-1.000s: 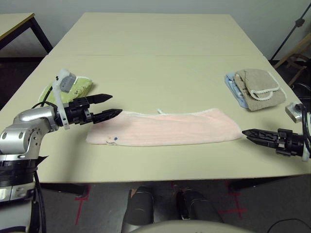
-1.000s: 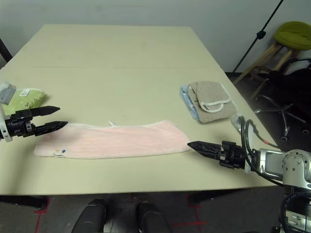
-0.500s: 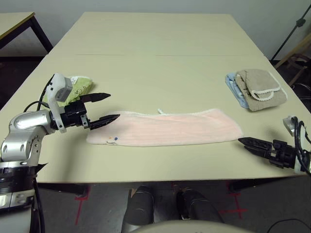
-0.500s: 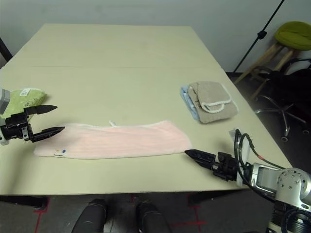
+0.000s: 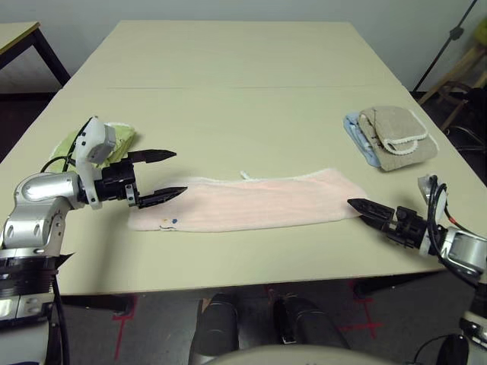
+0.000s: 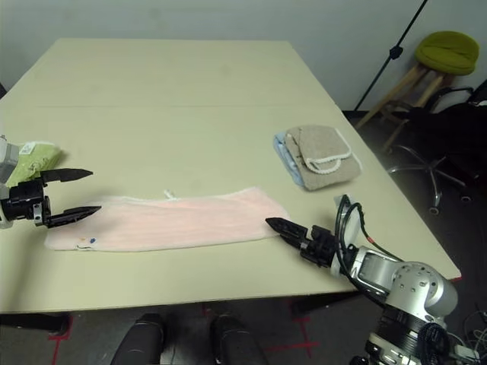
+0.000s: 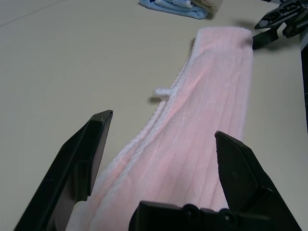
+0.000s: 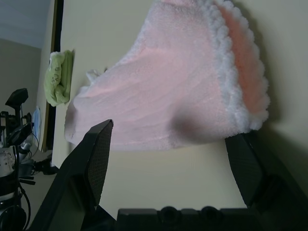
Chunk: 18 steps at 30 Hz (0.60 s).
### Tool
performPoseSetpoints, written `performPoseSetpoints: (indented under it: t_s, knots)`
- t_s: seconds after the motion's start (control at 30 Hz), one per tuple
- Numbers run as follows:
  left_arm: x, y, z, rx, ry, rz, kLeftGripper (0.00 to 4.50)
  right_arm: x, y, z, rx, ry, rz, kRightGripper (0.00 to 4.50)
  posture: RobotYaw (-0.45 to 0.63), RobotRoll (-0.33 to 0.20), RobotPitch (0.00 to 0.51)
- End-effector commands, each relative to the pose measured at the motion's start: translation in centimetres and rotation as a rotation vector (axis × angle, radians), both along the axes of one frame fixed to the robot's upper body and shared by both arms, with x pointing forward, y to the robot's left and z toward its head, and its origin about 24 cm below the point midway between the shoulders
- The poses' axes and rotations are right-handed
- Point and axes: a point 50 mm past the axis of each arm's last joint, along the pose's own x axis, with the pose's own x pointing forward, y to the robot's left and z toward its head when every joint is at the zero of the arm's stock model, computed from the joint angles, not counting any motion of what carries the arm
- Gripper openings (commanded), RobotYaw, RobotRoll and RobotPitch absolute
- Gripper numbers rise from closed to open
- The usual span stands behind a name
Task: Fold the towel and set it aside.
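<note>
Left gripper (image 5: 163,174) spread wide at the pink towel's left end, one black finger over bare tabletop just past the far edge, the other over the far left corner; nothing held. Right gripper (image 5: 363,209) likewise fully apart and empty, low over the table, tips just beside the towel's right end, whether touching or not cannot be told; in the right wrist view, the folded white-stitched end by the right finger's tip.

Then by size. Table (image 5: 228,68): pale, broad, a seam running across its middle. Towel (image 5: 251,204): folded into a long narrow strip, lying flat across the near half of the table between the two grippers, white stitched edging along the far side, a small white label loop (image 5: 244,175) sticking out from that edge, a small printed logo (image 5: 169,223) near the left corner. Beige and blue folded towels (image 5: 389,138): stacked at the far right, well apart from the strip. Light green towel (image 5: 116,139): bunched at the far left, partly behind the left wrist camera housing (image 5: 96,141). Green stool (image 6: 447,52): off the table, far right.
</note>
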Motion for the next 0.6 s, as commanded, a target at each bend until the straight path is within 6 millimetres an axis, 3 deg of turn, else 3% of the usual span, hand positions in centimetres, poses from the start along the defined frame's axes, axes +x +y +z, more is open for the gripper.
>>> performPoseSetpoints:
  t_s: [0.03, 0.17, 0.4, 0.43, 0.6]
  knots:
    - [0.0, 0.0, -0.5, 0.014, 0.04, -0.007, 4.5, 0.0, -1.2, -1.8, -0.105, 0.015, -0.118, 4.1, 0.16, 0.0, 0.156]
    - [0.0, 0.1, -0.8, 0.006, 0.064, -0.016, 4.5, 0.2, -2.1, -1.8, -0.142, -0.067, -0.195, 2.71, 0.15, 0.0, 0.157]
    - [0.4, 0.0, -0.7, 0.008, 0.058, -0.016, 4.5, 0.2, -1.9, -1.8, -0.105, -0.11, -0.229, 0.18, 0.14, 0.0, 0.155]
    - [0.5, 0.0, -0.7, 0.008, 0.058, -0.017, 4.5, 0.2, -2.1, -1.7, -0.111, -0.119, -0.24, 0.02, 0.14, 0.0, 0.155]
    - [0.7, -0.1, -0.8, 0.009, 0.061, -0.016, 4.5, 0.3, -2.4, -1.4, -0.098, -0.146, -0.269, 0.02, 0.14, 0.0, 0.153]
